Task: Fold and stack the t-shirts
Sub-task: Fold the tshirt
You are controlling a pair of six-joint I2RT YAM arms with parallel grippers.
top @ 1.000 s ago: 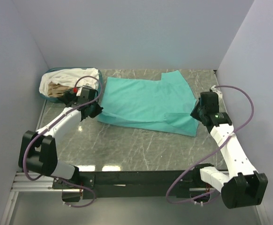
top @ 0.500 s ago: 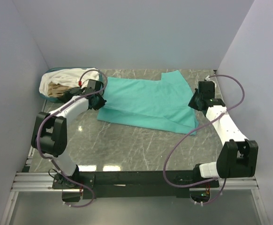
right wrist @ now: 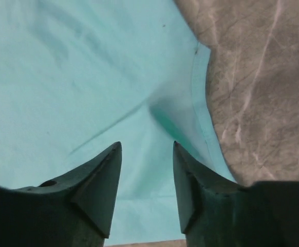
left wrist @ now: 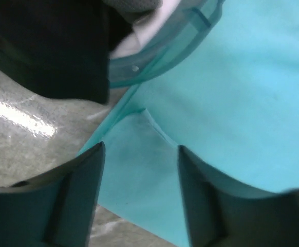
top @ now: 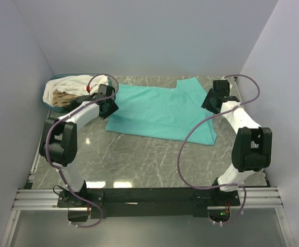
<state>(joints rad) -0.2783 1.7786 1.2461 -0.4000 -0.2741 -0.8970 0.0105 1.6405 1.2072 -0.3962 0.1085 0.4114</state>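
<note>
The teal t-shirt (top: 160, 110) is lying partly folded over on the table (top: 139, 157). The left gripper (left wrist: 140, 149) is hanging half open over its left edge beside the basket (left wrist: 165, 56), holding nothing. The right gripper (right wrist: 147, 145) is hovering, equally parted and empty, over its right edge, well above the cloth.

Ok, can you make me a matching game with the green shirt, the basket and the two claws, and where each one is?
Things:
1. teal t-shirt
2. basket
3. left claw
4. right claw

Places:
A. far-left corner of the table
B. open, over the shirt's right edge
C. partly folded over across the middle of the table
D. open, over the shirt's left edge, beside the basket

Pairs: 1-C, 2-A, 3-D, 4-B.
</note>
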